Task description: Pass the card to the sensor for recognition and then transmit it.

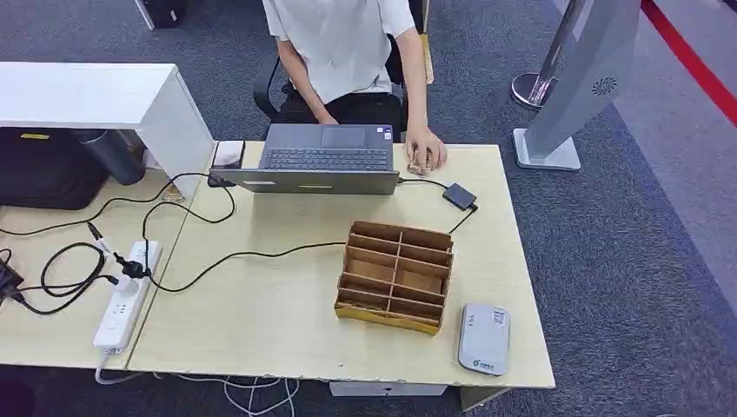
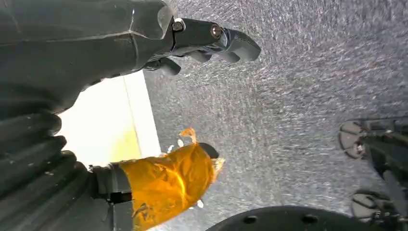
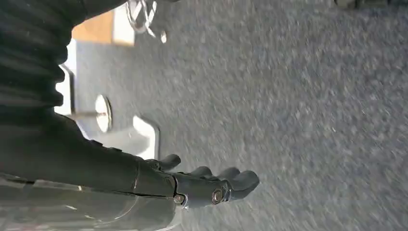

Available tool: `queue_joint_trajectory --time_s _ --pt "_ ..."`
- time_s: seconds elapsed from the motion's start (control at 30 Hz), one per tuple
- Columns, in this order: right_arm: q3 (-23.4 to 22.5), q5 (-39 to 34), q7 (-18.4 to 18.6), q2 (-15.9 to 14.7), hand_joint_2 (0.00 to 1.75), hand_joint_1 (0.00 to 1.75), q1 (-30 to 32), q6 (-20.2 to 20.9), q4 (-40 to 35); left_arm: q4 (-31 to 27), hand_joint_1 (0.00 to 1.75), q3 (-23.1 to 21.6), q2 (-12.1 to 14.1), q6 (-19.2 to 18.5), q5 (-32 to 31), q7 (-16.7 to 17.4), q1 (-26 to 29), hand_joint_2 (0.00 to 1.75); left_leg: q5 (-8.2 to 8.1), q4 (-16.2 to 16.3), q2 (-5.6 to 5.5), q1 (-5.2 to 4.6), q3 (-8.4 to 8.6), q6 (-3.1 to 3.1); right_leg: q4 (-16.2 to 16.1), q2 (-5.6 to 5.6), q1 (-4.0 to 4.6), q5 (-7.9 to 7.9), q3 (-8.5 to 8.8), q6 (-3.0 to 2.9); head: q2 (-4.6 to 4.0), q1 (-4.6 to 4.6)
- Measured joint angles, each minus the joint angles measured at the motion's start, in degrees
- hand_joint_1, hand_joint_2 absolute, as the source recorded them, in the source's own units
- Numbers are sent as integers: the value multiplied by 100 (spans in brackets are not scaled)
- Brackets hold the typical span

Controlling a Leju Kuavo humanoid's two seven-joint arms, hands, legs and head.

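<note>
the card itself you can't pick out in any view; if one sits in the wooden divider box (image 1: 395,276), its slots look bare from the head view, so leave that as unknown. the sensor (image 1: 484,339), a grey flat reader, lies on the table's (image 1: 261,304) front right corner, just beside the box and apart from it.

your left hand (image 2: 144,72) hangs over the grey carpet (image 2: 298,96) beside the table edge, fingers (image 2: 235,43) stretched out and holding nothing; its thumb (image 2: 163,185) is wrapped in orange tape. your right hand (image 3: 192,185) also hangs over carpet, fingers slightly curled but apart, with nothing in it.

further back on the table you have a laptop (image 1: 322,158) with a cable running to a small dark adapter (image 1: 459,195). a person (image 1: 348,52) sits behind it with one hand (image 1: 426,155) resting on the table by the laptop's right corner. on the left, a white power strip (image 1: 126,295) lies on the adjoining desk with black cables looping around it. a grey stand (image 1: 578,78) rises from the carpet to the right.
</note>
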Motion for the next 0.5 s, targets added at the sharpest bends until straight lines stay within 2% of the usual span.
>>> queue_joint_trajectory --time_s 0.2,0.27,0.37,0.5 --pt "-2 -59 -53 0 175 0 -9 291 0 0 0 -118 2 33 -184 100 -1 175 0 1 0 -2 0 0 -1 0 -2 0 0 0 0 0" --pt "-2 -50 -48 0 175 0 -19 545 0 0 0 -181 4 68 -295 100 -1 175 0 1 0 -2 1 0 -1 0 -1 0 0 0 0 0" --pt "-2 15 146 0 175 0 -42 997 2 0 0 -361 35 129 -525 157 -2 175 0 1 0 -1 2 0 -1 -1 0 1 1 -1 0 0" --pt "-2 39 508 0 175 0 -58 1239 7 0 0 -524 85 155 -623 249 -11 175 0 0 1 0 4 0 0 0 1 1 0 -2 0 0"
